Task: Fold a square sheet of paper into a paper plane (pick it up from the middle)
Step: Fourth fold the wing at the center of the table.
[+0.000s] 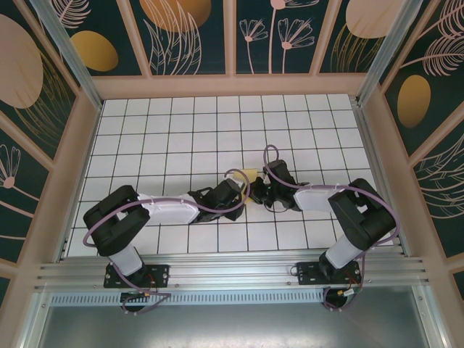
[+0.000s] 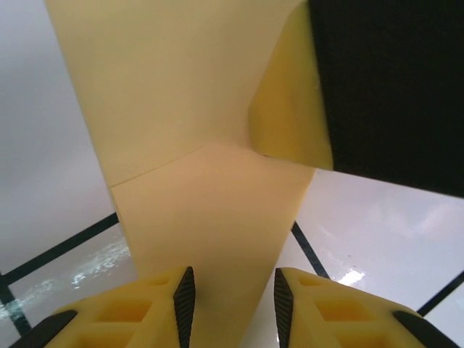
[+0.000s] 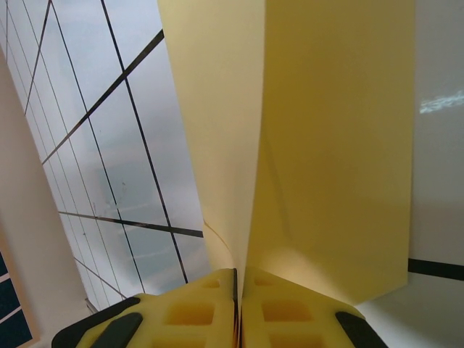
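Observation:
The pale-yellow sheet of paper [image 1: 251,175] is folded and held up off the table between the two arms at mid-table. My right gripper [image 3: 238,279] is shut on it, and the folded layers [image 3: 326,145] rise from between its pressed-together jaws. My left gripper [image 2: 232,290] is open. A creased strip of the paper [image 2: 203,145] runs between its fingers, with a gap to the right pad [image 2: 281,304]. The right gripper's yellow finger [image 2: 290,109] shows against the paper at upper right. From above, the left gripper [image 1: 243,196] and right gripper [image 1: 259,190] nearly touch.
The table is a white tiled surface with black grid lines [image 1: 217,130], walled by wooden panels [image 1: 232,85] at the back and both sides. A metal rail [image 1: 232,272] runs along the near edge at the arm bases.

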Controlling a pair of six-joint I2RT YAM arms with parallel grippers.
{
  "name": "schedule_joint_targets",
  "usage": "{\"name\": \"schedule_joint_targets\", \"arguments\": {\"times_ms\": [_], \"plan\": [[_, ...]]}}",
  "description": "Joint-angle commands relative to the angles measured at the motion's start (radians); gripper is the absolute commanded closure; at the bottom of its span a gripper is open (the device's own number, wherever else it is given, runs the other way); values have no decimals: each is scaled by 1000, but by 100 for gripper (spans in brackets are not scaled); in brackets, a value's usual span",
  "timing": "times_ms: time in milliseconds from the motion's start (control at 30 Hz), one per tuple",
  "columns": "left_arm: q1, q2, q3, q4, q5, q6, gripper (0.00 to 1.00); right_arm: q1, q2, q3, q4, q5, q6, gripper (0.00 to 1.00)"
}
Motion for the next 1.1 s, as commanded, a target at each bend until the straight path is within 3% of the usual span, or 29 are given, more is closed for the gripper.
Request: {"name": "schedule_joint_targets", "arguments": {"times_ms": [0,533,867,1067], "plan": [[-4,19,30,-44,-54,16,66,11,-18,32,-19,6,9,89],[-5,15,27,-45,-76,2,83,11,-18,37,-36,7,0,89],[-5,11,30,-59,-104,13,75,11,-21,40,-49,7,-10,89],[-5,17,24,-56,-88,18,80,12,-21,46,-51,6,-10,89]]}}
